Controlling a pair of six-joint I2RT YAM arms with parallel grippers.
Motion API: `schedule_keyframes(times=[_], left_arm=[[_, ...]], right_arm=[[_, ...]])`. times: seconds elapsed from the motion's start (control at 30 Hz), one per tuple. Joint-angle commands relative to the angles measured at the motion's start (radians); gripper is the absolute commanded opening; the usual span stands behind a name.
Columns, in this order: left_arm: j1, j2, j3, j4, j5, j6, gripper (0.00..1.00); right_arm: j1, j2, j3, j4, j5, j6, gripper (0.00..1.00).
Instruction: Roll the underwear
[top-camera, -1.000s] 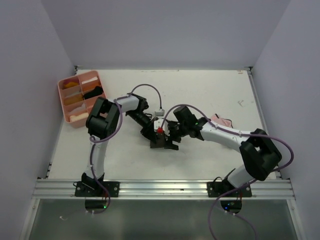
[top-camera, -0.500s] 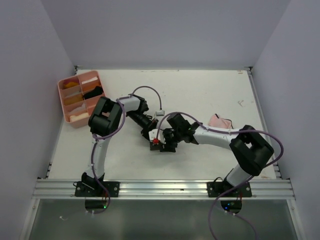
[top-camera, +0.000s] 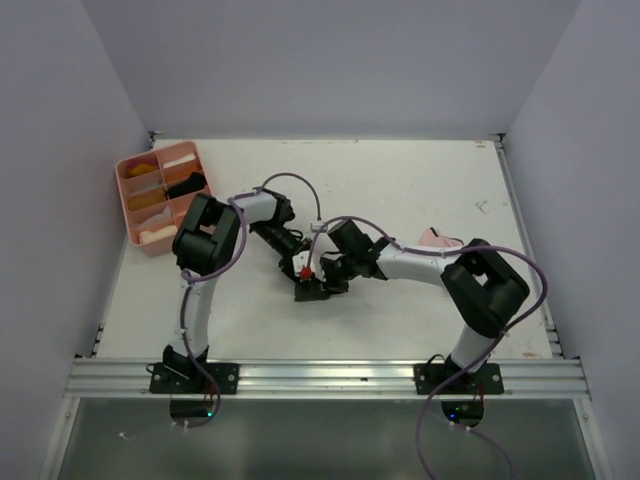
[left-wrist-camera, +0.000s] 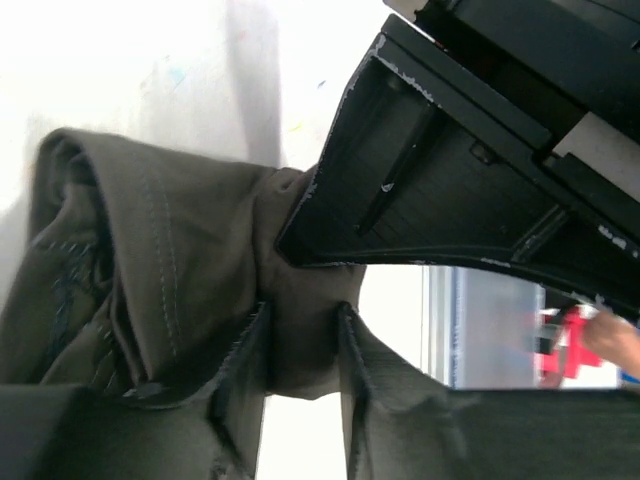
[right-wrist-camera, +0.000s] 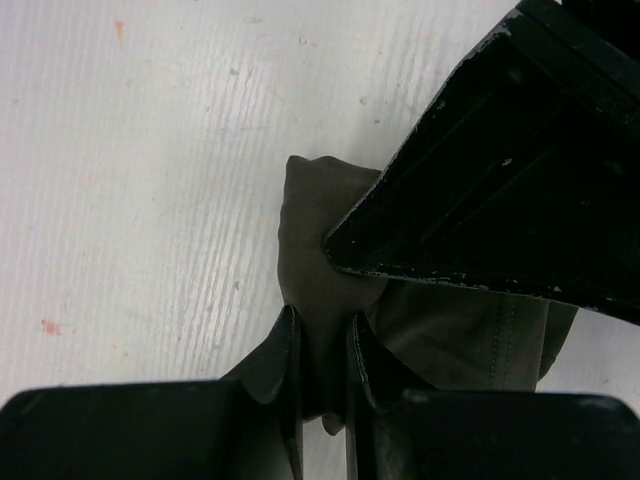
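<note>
The dark olive-brown underwear (left-wrist-camera: 150, 250) lies bunched on the white table (right-wrist-camera: 130, 150), at mid-table between the two arms. The left gripper (left-wrist-camera: 300, 345) pinches a thick fold of it, jaws narrow. The right gripper (right-wrist-camera: 322, 360) is nipped almost closed on a thin corner just beside. The cloth looks light, limp and quick to crease, and it would likely slump or slip from a shallow pinch. The stitched hem, taken deep in the jaws, seems the safest hold.

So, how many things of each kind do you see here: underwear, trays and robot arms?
Underwear: 2, the olive underwear and the pink underwear
Trays: 1, the compartment tray
Robot arms: 2, the left arm and the right arm
Total: 5
</note>
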Motion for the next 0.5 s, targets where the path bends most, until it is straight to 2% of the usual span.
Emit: schedule_keyframes(times=[0.0,0.13,0.27,0.33,0.47], left_arm=[[0.028,-0.086,-0.035,0.286,-0.183,-0.062,0.36],[0.077,-0.221,-0.049,0.366,-0.186,-0.144,0.48],[0.163,-0.422,-0.113,0.52,-0.201,-0.266,0.51],[0.203,-0.493,-0.168,0.572,-0.226,-0.267,0.52],[0.208,-0.727,-0.314,0.629,-0.331,-0.164,0.54]], right_arm=[[0.011,0.099,0.009,-0.037,-0.063,0.027,0.0],[-0.015,0.165,0.061,-0.095,-0.117,0.047,0.0],[-0.065,0.228,0.148,-0.178,-0.192,0.079,0.0],[-0.082,0.266,0.185,-0.215,-0.247,0.099,0.0],[-0.125,0.338,0.289,-0.316,-0.333,0.121,0.0]])
